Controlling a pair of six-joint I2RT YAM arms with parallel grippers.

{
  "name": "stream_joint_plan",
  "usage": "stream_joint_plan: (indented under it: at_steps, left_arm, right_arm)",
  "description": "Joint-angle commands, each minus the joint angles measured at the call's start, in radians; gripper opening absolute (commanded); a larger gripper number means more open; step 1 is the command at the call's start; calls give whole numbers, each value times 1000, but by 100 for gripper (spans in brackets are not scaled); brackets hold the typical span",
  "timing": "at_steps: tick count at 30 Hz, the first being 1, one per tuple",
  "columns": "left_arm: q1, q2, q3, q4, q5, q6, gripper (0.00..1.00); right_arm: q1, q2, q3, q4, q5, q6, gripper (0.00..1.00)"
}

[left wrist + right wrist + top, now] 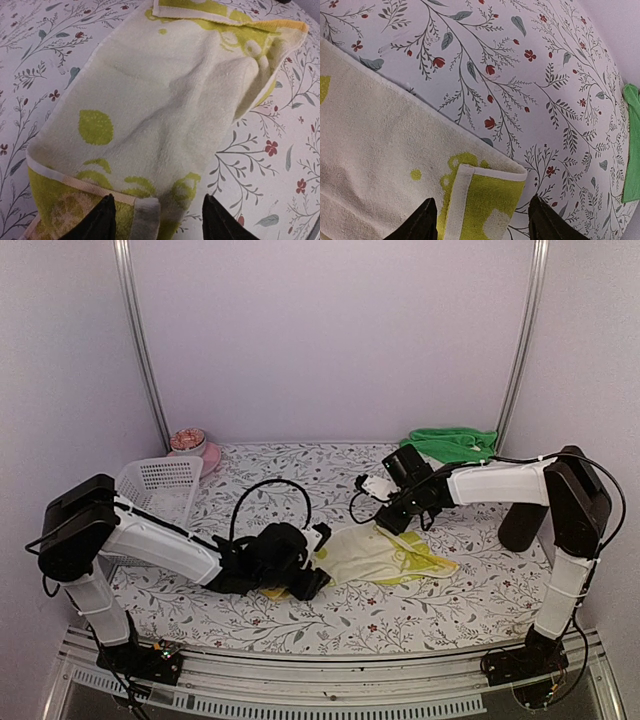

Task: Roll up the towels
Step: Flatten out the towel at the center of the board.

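Evidently ready to start a roll, the left gripper [157, 220] straddles the yellow towel's [150, 115] hem, jaws apart. The right gripper [480, 220], likewise spread, hovers over its folded corner. The green towel [452, 443] lies well beyond it.

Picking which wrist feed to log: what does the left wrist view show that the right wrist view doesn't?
Left wrist only: the left gripper, open over the yellow-lime towel at its bunched near end, plus most of that towel's length. Right wrist only: the right gripper, open at a folded-over corner, and an edge of the green towel. Both: the yellow-lime towel on the floral tablecloth.
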Motion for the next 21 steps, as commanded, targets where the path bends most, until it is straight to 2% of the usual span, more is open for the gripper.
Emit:
stream_joint_plan:
  at_steps: [1, 4, 12, 21]
  left_arm:
    - [-35, -12, 27, -55, 23, 41, 57]
    - [-55, 0, 42, -71, -1, 65, 55]
    - [-71, 48, 95, -119, -77, 114, 37]
    - [-68, 64, 108, -189, -101, 71, 36]
  right_arm:
    - [-3, 15, -12, 21, 12, 12, 63]
    - [-2, 13, -13, 21, 11, 14, 63]
    - [-3, 6, -17, 21, 8, 14, 62]
    - [-2, 9, -18, 23, 3, 14, 62]
